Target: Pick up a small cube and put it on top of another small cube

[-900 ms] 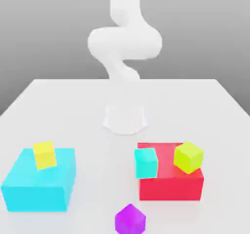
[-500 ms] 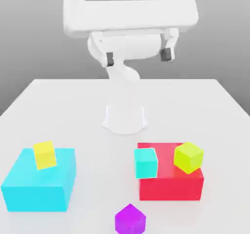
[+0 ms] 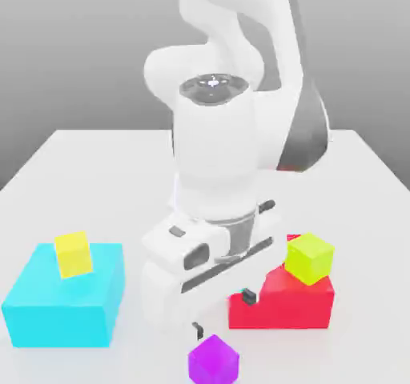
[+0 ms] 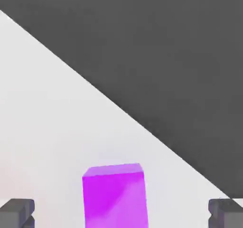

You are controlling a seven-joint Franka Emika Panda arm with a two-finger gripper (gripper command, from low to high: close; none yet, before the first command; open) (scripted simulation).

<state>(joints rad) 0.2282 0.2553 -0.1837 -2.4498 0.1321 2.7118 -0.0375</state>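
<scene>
The small plain purple cube [image 3: 214, 360], lying on the white bench [image 3: 96, 174] near the big red block [image 3: 280, 298] carrying the small lime cube [image 3: 310, 258], is being approached by the wide-open, empty claw [image 3: 222, 310], lowering and closing being judged next.

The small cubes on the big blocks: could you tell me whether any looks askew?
Yes. The lime cube sits turned at an angle on the red block's top, near its edge. The yellow cube on the cyan block is slightly turned too.
</scene>
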